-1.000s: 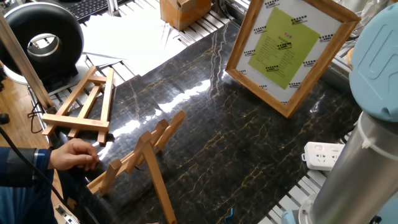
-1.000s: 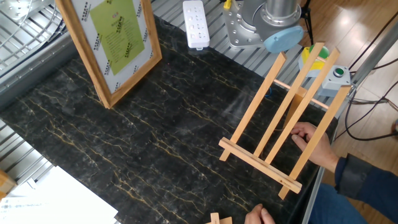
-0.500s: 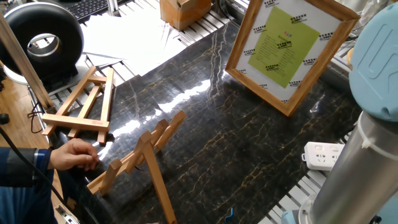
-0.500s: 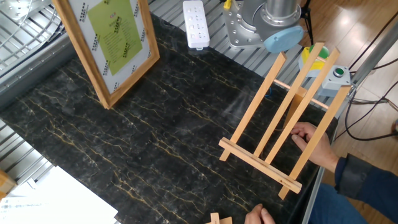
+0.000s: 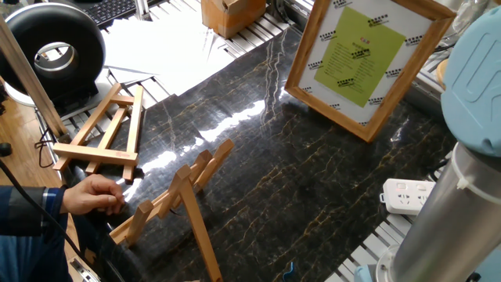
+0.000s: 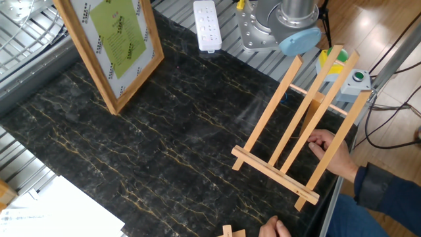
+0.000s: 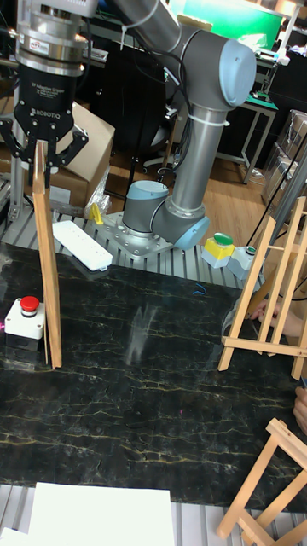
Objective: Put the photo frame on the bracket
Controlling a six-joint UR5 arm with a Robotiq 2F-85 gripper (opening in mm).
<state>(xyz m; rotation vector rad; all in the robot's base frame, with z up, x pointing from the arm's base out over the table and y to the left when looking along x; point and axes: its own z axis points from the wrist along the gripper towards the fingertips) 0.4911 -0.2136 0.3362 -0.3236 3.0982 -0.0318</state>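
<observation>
Since the earlier frames the photo frame (image 5: 360,63) has shifted a little, and its lower corner now seems to hang just above the dark table (image 5: 297,188). In this fixed view the bracket (image 5: 176,196) stands at the near edge, well apart from the frame; a person's hand (image 5: 94,194) is beside it.

In the other fixed view the frame (image 6: 108,49) leans at the left, the bracket (image 6: 299,131) at the right.

In the tall view the gripper (image 7: 40,147) pinches the frame's top edge (image 7: 47,256) between its fingers.
</observation>
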